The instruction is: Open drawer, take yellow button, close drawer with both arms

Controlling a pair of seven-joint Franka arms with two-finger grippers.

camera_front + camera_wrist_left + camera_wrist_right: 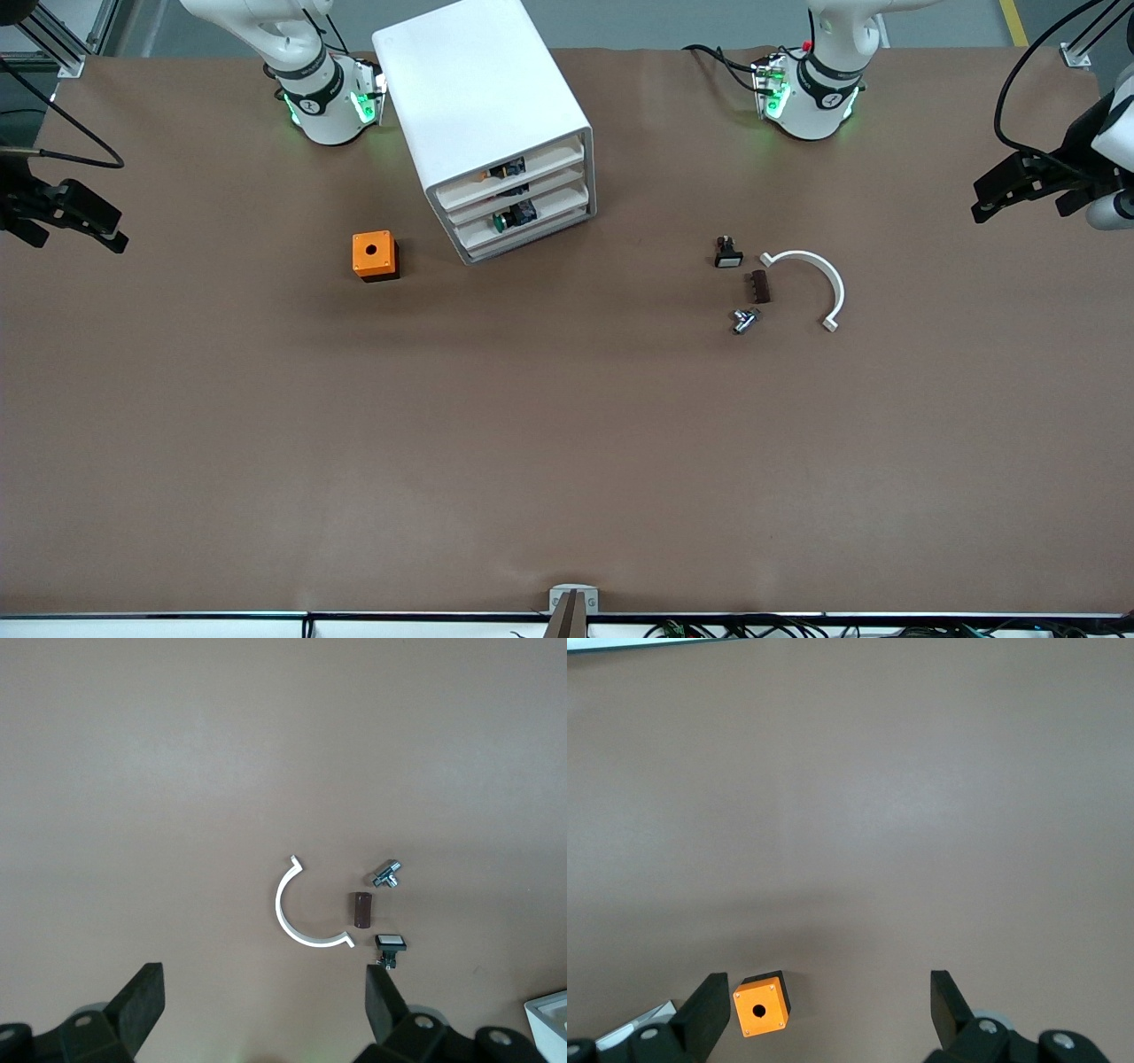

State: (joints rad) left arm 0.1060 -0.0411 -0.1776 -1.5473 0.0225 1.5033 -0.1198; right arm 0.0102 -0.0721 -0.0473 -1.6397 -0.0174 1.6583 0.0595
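Observation:
The white cabinet [483, 97] stands between the two arm bases, its three drawers facing the front camera. The top drawer [540, 162] sits flush with the two below. The button [500, 171] shows through the gap above the drawer's lip, orange-yellow cap and dark body, partly hidden. My left gripper [982, 200] hangs open and empty over the left arm's end of the table; it also shows in the left wrist view [266, 992]. My right gripper [104, 223] hangs open and empty over the right arm's end; it also shows in the right wrist view [828, 1001].
A green-capped button [502, 220] lies in the middle drawer. An orange cube with a hole [375, 255] [760, 1006] sits beside the cabinet. A small black switch [728, 254], brown block [760, 286], metal fitting [744, 319] and white half ring [819, 279] lie toward the left arm's end.

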